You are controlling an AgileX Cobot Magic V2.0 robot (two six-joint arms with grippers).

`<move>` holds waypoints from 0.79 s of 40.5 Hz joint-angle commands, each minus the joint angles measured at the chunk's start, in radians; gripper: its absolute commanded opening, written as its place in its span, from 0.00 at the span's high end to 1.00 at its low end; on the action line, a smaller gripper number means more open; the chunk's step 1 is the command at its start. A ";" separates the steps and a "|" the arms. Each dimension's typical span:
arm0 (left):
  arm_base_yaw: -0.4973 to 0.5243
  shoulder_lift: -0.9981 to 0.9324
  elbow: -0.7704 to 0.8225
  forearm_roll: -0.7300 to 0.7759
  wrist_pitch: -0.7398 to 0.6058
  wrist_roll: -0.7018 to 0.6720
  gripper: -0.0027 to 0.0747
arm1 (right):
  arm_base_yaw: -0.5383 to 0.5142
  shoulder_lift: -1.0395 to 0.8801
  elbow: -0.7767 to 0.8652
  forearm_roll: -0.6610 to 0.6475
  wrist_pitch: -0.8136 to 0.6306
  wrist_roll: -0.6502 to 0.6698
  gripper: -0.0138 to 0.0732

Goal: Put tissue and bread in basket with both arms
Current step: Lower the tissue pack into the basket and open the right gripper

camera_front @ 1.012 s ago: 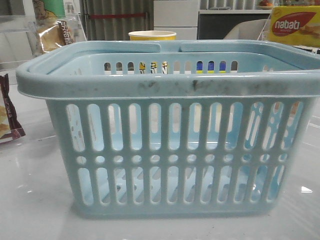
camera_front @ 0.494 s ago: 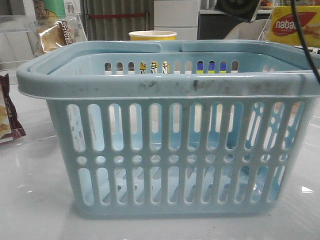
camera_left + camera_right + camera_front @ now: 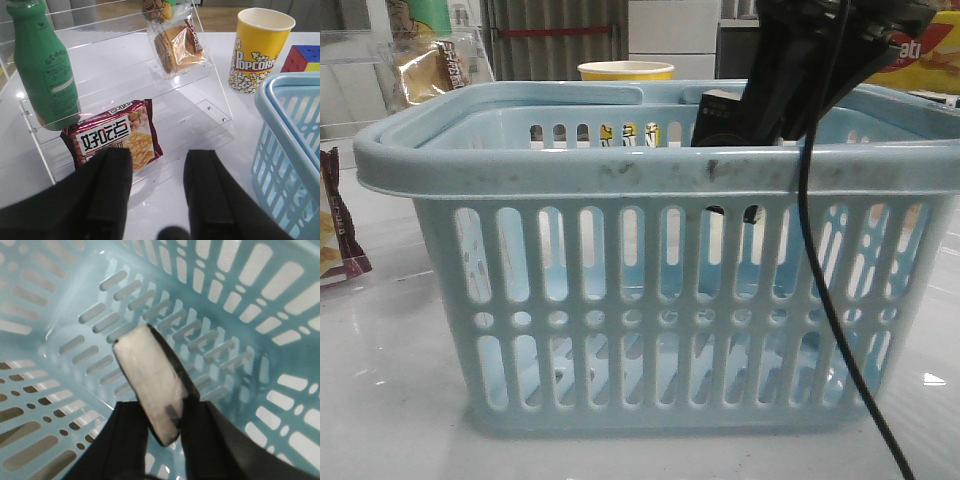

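Black fingers of the right gripper (image 3: 161, 427) are pinched on the tissue (image 3: 150, 377), which is held by one end only, with most of its white face projecting past the fingertips. In the right wrist view the pack is seen hanging above the floor of the basket (image 3: 240, 300), not yet resting on it. In the front view the right arm is seen reaching over the far rim at about 1 o'clock, the pack held inside the basket below the rim (image 3: 620, 170).

Two risks are judged from this. Since so little of the pack is gripped, it could be swung or slipped out early if the arm is jolted; inside the walls that would do little harm. A cable is seen hanging from the arm down across the near wall, and it could be snagged on the rim or a handle as the arm is withdrawn, so the basket might be dragged.

The left gripper (image 3: 157, 187) is seen spread apart and empty, near the maroon packet (image 3: 112, 137) at 11 o'clock. The bread (image 3: 175, 45) stands on the clear shelf (image 3: 215, 107) beyond, at 12 o'clock, well apart from the fingers. The packet could be taken by mistake, or the shelf knocked, if the reach is made low.
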 commanded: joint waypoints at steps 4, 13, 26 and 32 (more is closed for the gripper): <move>-0.007 0.011 -0.031 -0.014 -0.081 -0.005 0.54 | 0.002 -0.085 -0.027 0.035 -0.082 -0.009 0.24; -0.007 0.011 -0.031 -0.014 -0.081 -0.005 0.54 | 0.003 -0.250 -0.027 0.035 -0.097 -0.031 0.24; -0.007 0.011 -0.031 -0.014 -0.081 -0.005 0.54 | 0.003 -0.576 0.076 0.035 -0.105 -0.076 0.24; -0.007 0.011 -0.031 -0.014 -0.081 -0.005 0.54 | 0.003 -0.729 0.190 0.035 -0.114 -0.076 0.24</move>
